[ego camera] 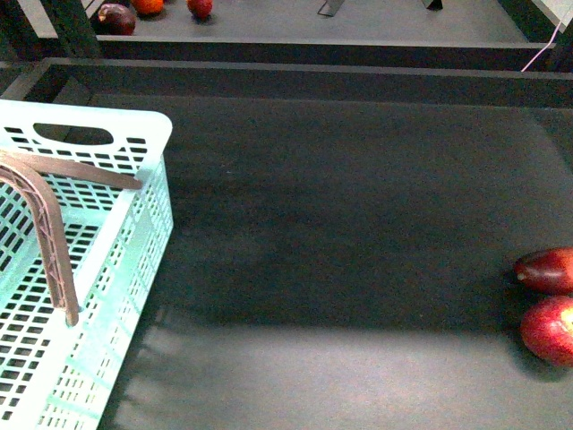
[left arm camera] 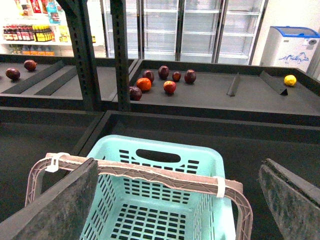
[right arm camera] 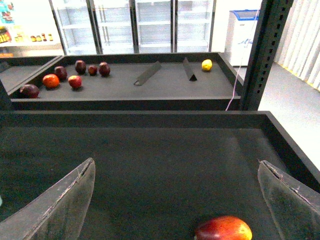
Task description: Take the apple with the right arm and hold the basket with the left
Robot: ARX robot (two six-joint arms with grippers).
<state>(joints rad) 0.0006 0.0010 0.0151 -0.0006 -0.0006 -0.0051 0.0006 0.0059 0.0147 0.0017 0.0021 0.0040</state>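
The pale mint-turquoise basket (ego camera: 85,269) stands at the left of the dark shelf floor, its brown latticed handle (ego camera: 49,233) arched over it. The bright-red apple (ego camera: 551,330) with a yellowish patch lies at the far right edge, just nearer than a darker elongated maroon fruit (ego camera: 546,269). Neither gripper shows in the front view. My left gripper (left arm camera: 175,205) is open above the basket (left arm camera: 160,200), its fingers (left arm camera: 55,210) on either side of the handle (left arm camera: 150,175). My right gripper (right arm camera: 175,200) is open and empty. A red fruit with a yellowish end (right arm camera: 223,229) lies between its fingers, cut off by the frame edge; I cannot tell which fruit it is.
A raised dark ledge (ego camera: 286,81) bounds the shelf at the back. Beyond it a second shelf holds several dark and red fruits (left arm camera: 160,80), a yellow one (left arm camera: 290,79) and dividers. A dark upright post (left arm camera: 82,50) stands at the back left.
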